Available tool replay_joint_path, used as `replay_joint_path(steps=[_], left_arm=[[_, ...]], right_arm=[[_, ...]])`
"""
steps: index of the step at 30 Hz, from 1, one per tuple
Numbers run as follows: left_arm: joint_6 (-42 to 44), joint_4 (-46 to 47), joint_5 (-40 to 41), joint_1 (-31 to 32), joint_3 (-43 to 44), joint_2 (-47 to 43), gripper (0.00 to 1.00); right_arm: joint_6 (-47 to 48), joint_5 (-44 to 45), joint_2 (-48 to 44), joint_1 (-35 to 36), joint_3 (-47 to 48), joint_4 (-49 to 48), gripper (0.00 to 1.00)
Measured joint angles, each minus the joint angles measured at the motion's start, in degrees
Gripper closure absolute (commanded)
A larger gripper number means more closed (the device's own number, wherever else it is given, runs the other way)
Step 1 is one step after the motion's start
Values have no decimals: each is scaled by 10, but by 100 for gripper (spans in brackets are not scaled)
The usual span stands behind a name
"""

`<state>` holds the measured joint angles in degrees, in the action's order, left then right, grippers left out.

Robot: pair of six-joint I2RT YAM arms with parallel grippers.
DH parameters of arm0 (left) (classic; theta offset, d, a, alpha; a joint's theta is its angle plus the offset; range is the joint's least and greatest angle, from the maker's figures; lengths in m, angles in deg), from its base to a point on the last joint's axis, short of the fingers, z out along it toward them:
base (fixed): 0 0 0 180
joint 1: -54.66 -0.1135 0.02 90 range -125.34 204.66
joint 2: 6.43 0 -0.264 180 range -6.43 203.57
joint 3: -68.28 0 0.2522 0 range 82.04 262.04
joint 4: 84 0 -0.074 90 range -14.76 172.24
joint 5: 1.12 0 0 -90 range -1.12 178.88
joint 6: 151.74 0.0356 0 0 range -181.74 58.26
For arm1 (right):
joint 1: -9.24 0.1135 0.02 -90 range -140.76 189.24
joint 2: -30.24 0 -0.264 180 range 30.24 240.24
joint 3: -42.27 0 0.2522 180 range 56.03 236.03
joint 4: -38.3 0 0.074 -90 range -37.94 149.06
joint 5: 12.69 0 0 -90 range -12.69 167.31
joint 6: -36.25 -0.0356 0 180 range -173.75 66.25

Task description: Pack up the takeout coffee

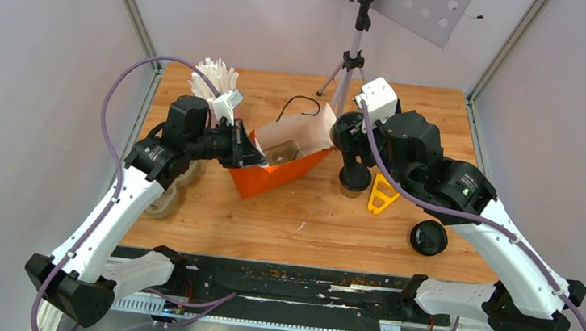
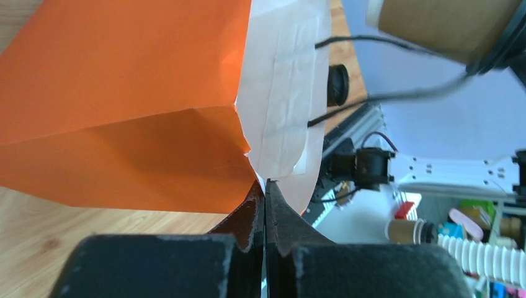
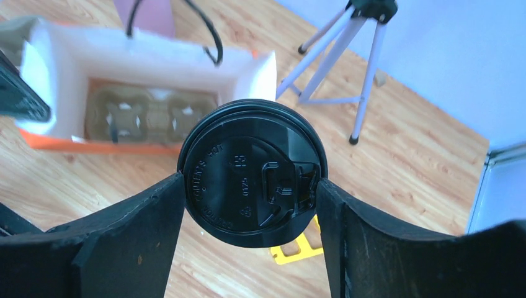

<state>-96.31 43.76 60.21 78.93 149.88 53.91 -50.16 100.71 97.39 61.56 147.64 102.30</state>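
Orange bag (image 1: 272, 178) is pinched open by clenched L gripper (image 2: 265, 195) so lidded takeout coffee (image 3: 248, 155), grasped by R gripper (image 3: 251, 186), can be loaded.

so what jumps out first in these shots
The orange paper bag at mid-table, its rim pinched by the shut left gripper, with a pulp cup tray inside. Right of it, the right gripper clasps the black-lidded takeout coffee; a second black lid lies nearer the arms.
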Motion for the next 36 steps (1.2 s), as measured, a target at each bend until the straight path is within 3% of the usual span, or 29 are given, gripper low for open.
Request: replay_joint_path(steps=[7, 17, 24, 36], left_arm=[[25, -3, -47, 0, -21, -2, 100], [63, -55, 17, 0, -15, -2, 96], [64, -71, 64, -5, 13, 3, 96], [61, -106, 141, -21, 62, 28, 68]], right_arm=[[29, -9, 10, 0, 33, -28, 25], [88, -142, 23, 0, -33, -83, 27], [90, -182, 38, 5, -70, -93, 26], [147, -211, 72, 5, -88, -110, 27]])
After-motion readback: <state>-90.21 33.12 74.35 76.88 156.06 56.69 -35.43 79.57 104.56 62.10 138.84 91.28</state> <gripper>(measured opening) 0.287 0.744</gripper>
